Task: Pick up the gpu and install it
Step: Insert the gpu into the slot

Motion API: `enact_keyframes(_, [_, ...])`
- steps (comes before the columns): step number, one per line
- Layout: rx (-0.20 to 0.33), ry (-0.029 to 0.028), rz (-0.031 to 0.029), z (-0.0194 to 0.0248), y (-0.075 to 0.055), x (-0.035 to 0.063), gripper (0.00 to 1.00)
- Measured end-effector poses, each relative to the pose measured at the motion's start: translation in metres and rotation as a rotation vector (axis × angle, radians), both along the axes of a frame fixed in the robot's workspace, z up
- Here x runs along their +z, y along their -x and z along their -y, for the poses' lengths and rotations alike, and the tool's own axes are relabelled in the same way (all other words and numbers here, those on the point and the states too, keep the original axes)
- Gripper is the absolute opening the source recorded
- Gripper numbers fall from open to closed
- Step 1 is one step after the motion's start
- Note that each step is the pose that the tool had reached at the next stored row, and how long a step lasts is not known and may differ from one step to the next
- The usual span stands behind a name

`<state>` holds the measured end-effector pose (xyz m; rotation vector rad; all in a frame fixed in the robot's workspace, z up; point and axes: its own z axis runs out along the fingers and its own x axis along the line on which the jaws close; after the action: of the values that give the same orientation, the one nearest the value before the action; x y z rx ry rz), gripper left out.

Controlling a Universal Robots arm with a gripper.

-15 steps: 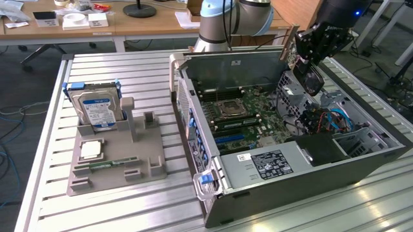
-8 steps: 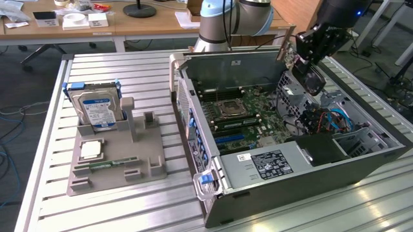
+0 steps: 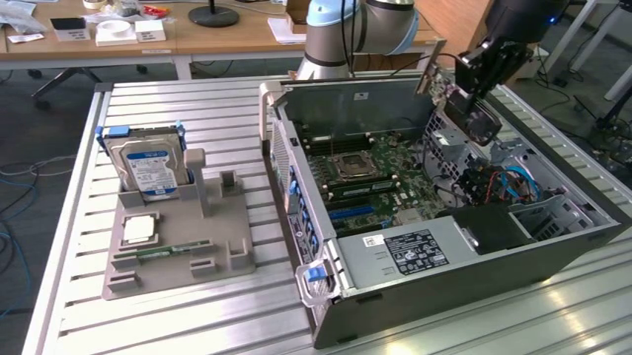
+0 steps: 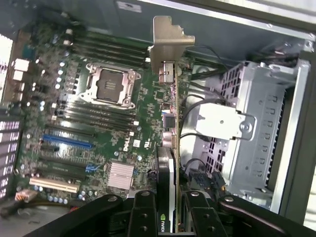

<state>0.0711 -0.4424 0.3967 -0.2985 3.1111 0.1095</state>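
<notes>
Grey and blue arm (image 3: pixel 341 29) reaching toward the exterior view's right, wrist tipped down, black hand (image 3: pixel 479 81) pointing almost straight down, two fingers (image 4: pixel 143 215) pressed on the gpu (image 4: pixel 167 173), gripping it

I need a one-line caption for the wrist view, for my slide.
The fingers hold the gpu edge-on over the motherboard of the open computer case.

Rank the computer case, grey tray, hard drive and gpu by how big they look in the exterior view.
1. computer case
2. grey tray
3. hard drive and gpu: these look about alike. The gpu is tilted and partly covered, so I won't rank the two.
</notes>
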Motion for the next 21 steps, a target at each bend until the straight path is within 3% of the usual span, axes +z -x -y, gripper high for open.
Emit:
enact_keyframes(8, [0.123,0.0088,0.0001,0.0000,0.0005,-0.0005,0.27])
enact_keyframes(21, [0.297,0.0322,-0.0007,0.0000,0.0018,-0.0007,0.27])
